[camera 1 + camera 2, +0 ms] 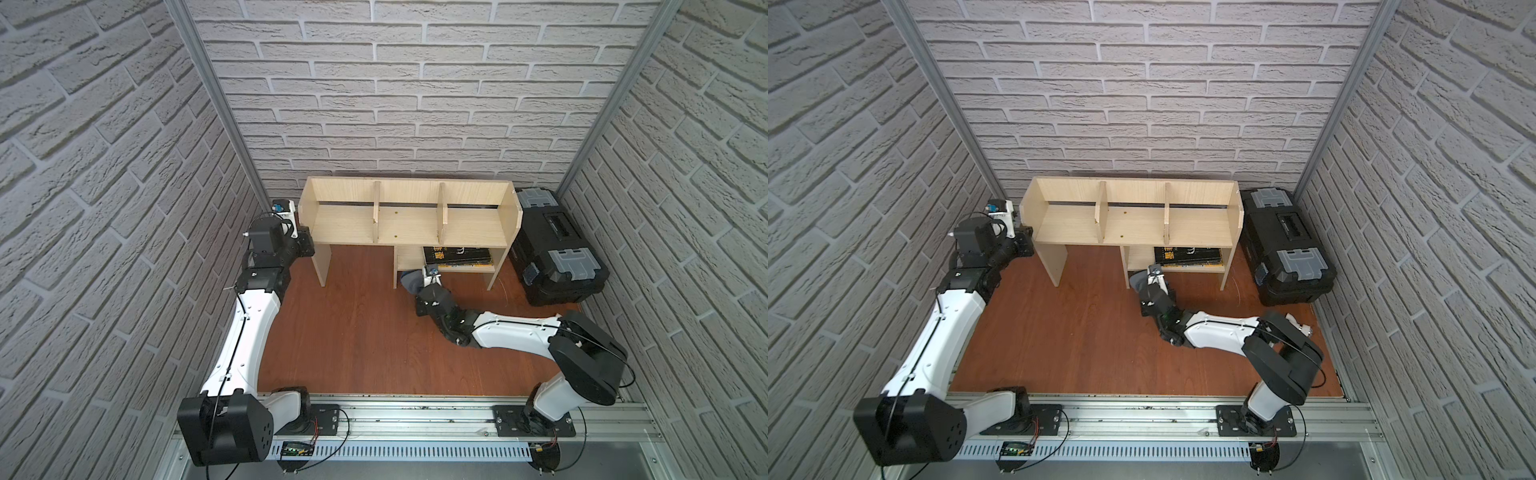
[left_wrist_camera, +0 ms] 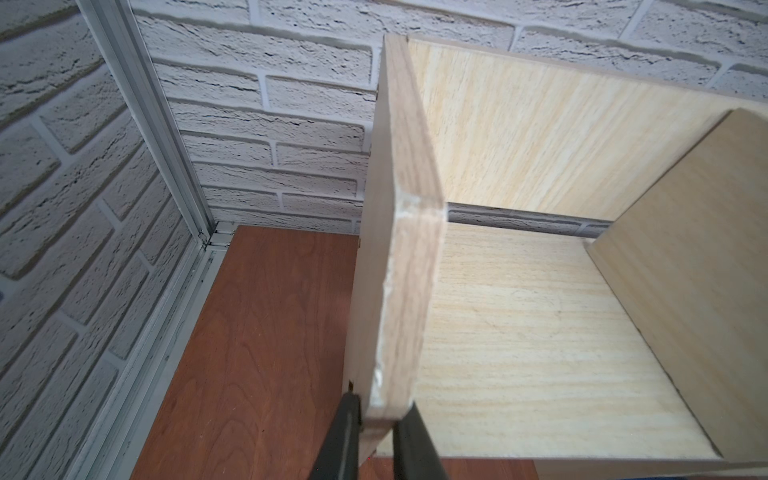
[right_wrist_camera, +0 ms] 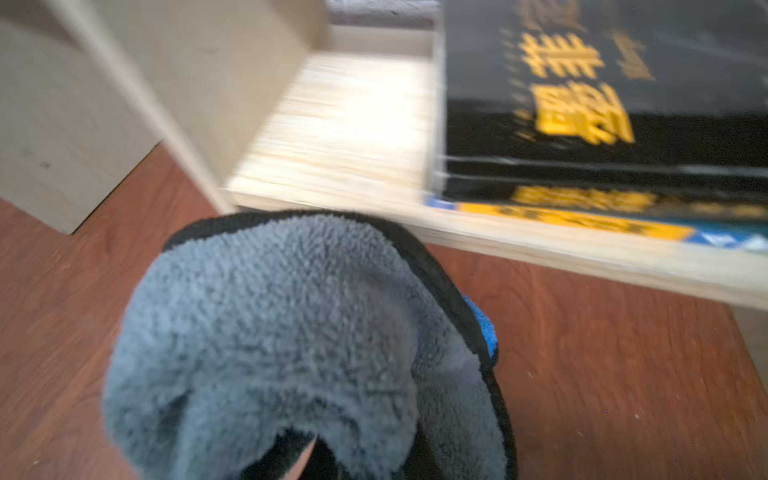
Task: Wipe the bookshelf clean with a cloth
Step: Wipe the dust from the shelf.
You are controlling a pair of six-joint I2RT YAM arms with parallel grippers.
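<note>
The pale wooden bookshelf (image 1: 345, 224) (image 1: 1067, 226) stands against the back wall, its three top compartments bare. My left gripper (image 1: 306, 243) (image 2: 380, 432) is shut on the front edge of the shelf's left side panel (image 2: 399, 291), one black finger (image 2: 345, 436) on each face. My right gripper (image 1: 417, 287) is moving above the floor, in front of the middle leg and the lower compartment. It is shut on the cloth (image 1: 408, 281) (image 1: 1137, 281) (image 3: 291, 340), grey face out with a blue strip at its dark trim. The cloth hides the right fingers.
A stack of black and yellow books (image 1: 457, 255) (image 3: 582, 104) lies in the lower right compartment. A black toolbox (image 1: 552, 245) (image 1: 1287, 245) with grey latches stands right of the shelf. Brick-pattern walls close in three sides. Reddish wood floor (image 1: 353, 332) lies in front.
</note>
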